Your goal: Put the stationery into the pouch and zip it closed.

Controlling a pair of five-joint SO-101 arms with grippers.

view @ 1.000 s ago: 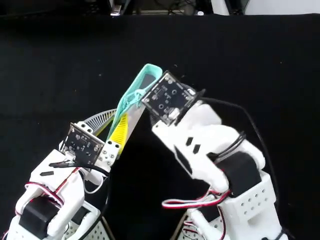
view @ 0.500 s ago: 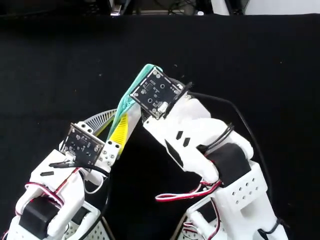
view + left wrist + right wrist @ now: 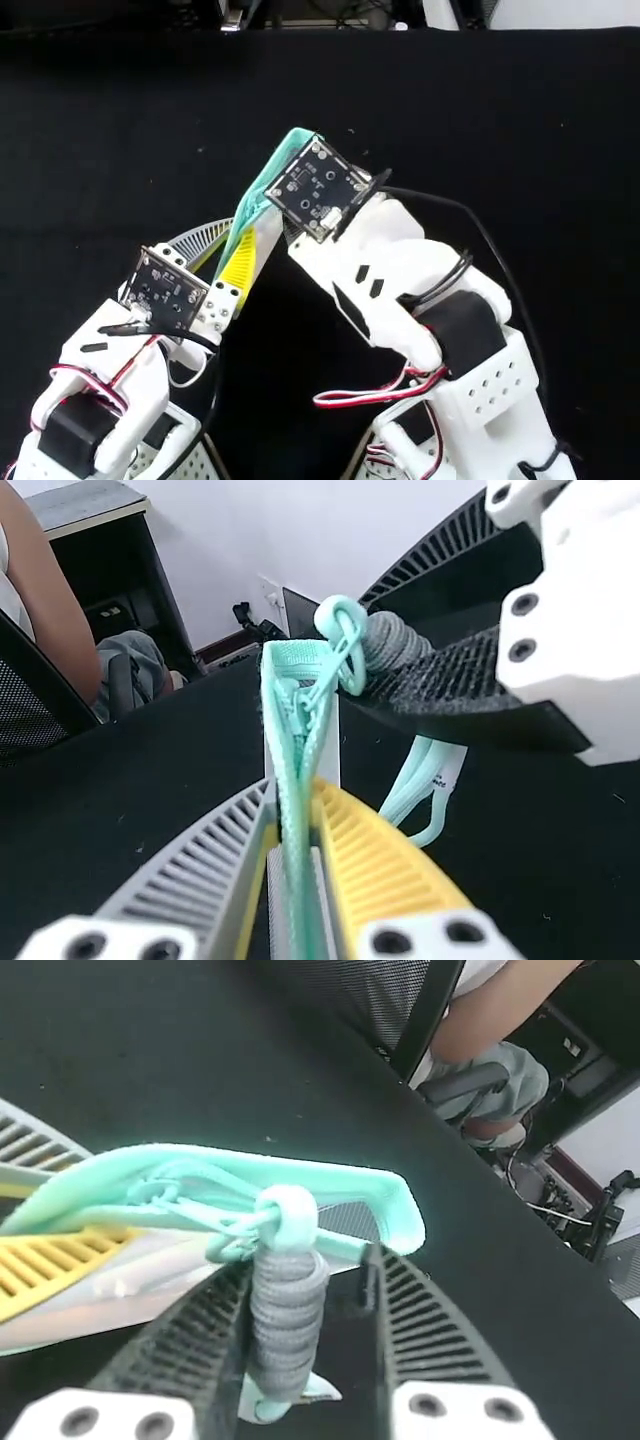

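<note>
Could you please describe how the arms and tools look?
The left arm and right arm are white, with black motors, red, white and black cables and black wrist circuit boards. The left tool has one grey and one yellow ribbed finger; the right tool has black ones.

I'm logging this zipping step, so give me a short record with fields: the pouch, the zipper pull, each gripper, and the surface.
pouch: mint green, held by the left gripper only
left gripper: shut on one end of the pouch
zipper pull: grey ribbed tab on a mint ring, at the right gripper
right gripper grip: open around the zipper pull, not yet closed on it
surface: black table
zip progress: cannot tell from these views
</note>
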